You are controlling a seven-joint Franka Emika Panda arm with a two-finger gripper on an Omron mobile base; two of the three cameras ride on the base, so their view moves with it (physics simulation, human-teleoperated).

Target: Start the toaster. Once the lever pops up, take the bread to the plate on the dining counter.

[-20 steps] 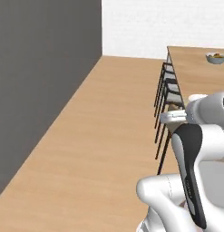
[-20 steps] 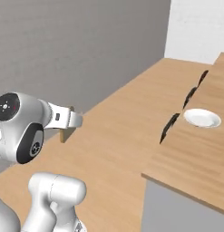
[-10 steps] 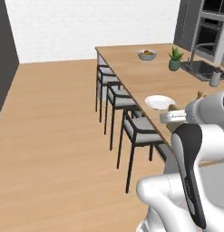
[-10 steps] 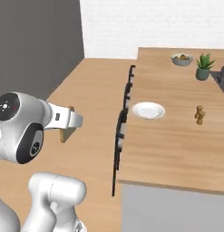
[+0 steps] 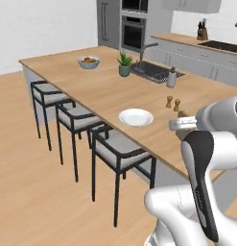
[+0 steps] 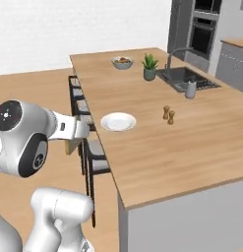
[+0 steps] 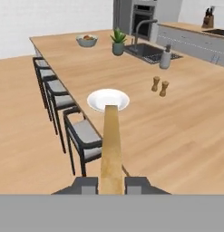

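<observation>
My gripper (image 7: 111, 185) is shut on the bread (image 7: 111, 149), a pale tan slice that I see edge-on, running away from the fingers. The slice points toward the plate (image 7: 108, 99), a plain white round one near the edge of the dining counter (image 7: 177, 127). The gripper (image 6: 82, 132) hangs over the floor beside the stools, short of the counter's edge, with the bread (image 6: 72, 146) showing under the hand. The plate (image 5: 136, 116) (image 6: 118, 121) is bare. The toaster is out of view.
Four dark-framed stools (image 5: 120, 149) stand along the counter's near side, between me and the plate. On the counter are a fruit bowl (image 5: 88, 61), a potted plant (image 5: 124, 64), an inset sink (image 5: 153, 71), a soap bottle (image 5: 171, 78) and two shakers (image 5: 171, 103).
The whole picture has swung, so the base has moved: the dining counter and plate have come from the right to close ahead. The gripper has stayed shut on the bread.
</observation>
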